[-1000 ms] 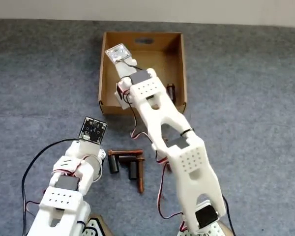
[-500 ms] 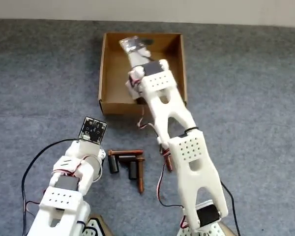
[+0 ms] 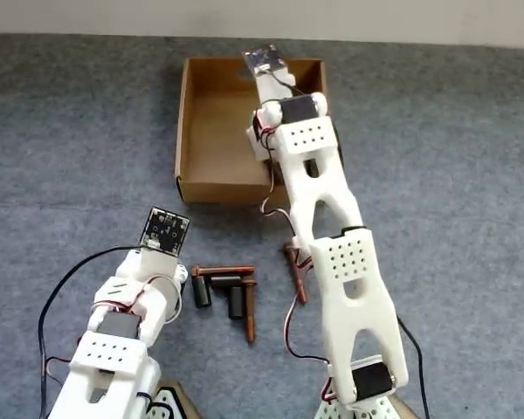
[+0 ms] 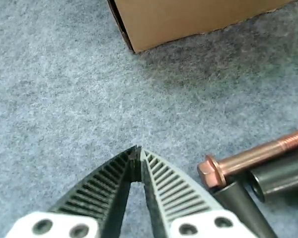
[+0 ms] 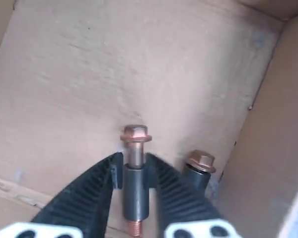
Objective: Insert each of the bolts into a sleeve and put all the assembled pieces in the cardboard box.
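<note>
The assembled piece (image 5: 134, 191), a bolt through its dark sleeve, is clamped in the right gripper (image 5: 134, 159) over the cardboard box (image 5: 139, 74) floor, just beside a finished piece (image 5: 198, 166) in the corner. It is best lowered close before release, so it cannot bounce. The left gripper (image 4: 138, 151), closed and empty, hovers near loose bolts (image 4: 258, 156).

No readable text or numbers — none.

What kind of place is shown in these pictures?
Probably a robotics test bench: two small white arms on a grey carpeted table, a cardboard box, and loose bolts and sleeves.
</note>
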Tool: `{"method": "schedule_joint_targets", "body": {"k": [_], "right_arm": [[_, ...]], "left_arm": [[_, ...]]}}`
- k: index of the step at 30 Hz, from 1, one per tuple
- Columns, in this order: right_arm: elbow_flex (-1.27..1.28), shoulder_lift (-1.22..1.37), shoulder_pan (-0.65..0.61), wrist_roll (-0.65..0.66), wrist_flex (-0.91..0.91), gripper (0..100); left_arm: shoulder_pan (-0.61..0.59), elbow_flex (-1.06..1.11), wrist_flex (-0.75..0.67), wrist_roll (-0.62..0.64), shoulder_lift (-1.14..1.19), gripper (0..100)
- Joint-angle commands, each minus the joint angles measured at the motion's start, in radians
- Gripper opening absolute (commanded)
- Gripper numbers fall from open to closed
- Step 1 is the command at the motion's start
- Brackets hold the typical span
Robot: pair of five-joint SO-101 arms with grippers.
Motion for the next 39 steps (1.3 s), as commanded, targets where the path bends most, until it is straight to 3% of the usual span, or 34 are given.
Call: {"method": "schedule_joint_targets", "body": {"k": [1,7,11,16,29,39], "right_arm": [[-0.038,-0.013,0.015,0.008,0.002,13.1],[-0.047,-0.024,-0.007,-0.003,0.002,12.9],[-0.079,-0.019,-0.070,-0.014,0.019,0.6],[-0.073,0.039,-0.108,0.020,0.008,1.0],[-0.074,0.124,0.025,0.021,-0.024,1.2],[-0.179,0.124,0.042,0.014,0.002,1.2]], "left_arm": [[-0.012,0.018,-0.017,-0.009,-0.008,1],[-0.012,0.018,-0.017,-0.009,-0.008,1],[-0.012,0.018,-0.017,-0.009,-0.008,1],[-0.012,0.018,-0.017,-0.009,-0.008,1],[-0.012,0.018,-0.017,-0.009,-0.008,1],[-0.012,0.018,-0.017,-0.009,-0.008,1]]}}
